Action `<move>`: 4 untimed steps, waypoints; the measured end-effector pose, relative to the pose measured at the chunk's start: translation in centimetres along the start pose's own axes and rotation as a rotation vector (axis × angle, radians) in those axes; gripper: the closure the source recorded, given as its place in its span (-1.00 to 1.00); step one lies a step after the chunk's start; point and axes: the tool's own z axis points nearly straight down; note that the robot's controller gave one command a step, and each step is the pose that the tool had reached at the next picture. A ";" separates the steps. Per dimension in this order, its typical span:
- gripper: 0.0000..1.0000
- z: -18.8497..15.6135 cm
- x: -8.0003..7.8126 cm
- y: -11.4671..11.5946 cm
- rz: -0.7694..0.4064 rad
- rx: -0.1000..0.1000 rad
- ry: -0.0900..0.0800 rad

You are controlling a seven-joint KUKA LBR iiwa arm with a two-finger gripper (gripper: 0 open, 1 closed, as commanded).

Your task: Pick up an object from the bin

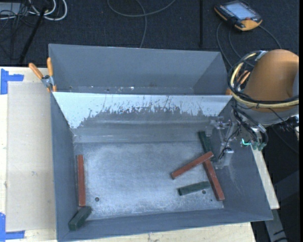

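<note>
In the camera view, the grey metal bin [136, 74] holds a handful of bars scattered over its speckled floor. The arm comes in from the right, with its rounded orange cover [272, 77] above the bin's right rim and a loop of cables [238, 82] wrapped round that cover. Below it the gripper [223, 154] is low in the right part of the bin, close to the right wall. Whether the gripper is apart or together cannot be told, as its tip blends with the metal and wiring about it.

The gripper's tip is right at the upper end of a slanting red-brown bar [189, 167], which lies flat and runs from there down toward the middle of the floor. At that same upper end a second red-brown bar [214, 183] meets it and runs down toward the front right corner, so the two form a nearly right angle beside the gripper. A short dark green bar [194, 189] lies flat between their lower ends, near both. Another dark green bar [204, 141] lies just beside the gripper on its left, near the back of the floor.

Well apart from these, a long red-brown bar [81, 180] lies along the left wall, and a dark green block [80, 218] sits in the front left corner just below it.
</note>
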 end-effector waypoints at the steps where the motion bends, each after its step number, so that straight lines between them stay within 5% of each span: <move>1: -1.00 -0.4 -0.2 0.0 -0.002 0.002 -0.008; 2: -1.00 3.3 -0.1 1.0 -0.065 0.003 -0.013; 3: -1.00 10.0 0.9 -0.8 -0.132 0.002 -0.011; 4: -1.00 12.1 0.9 2.2 -0.105 0.004 -0.002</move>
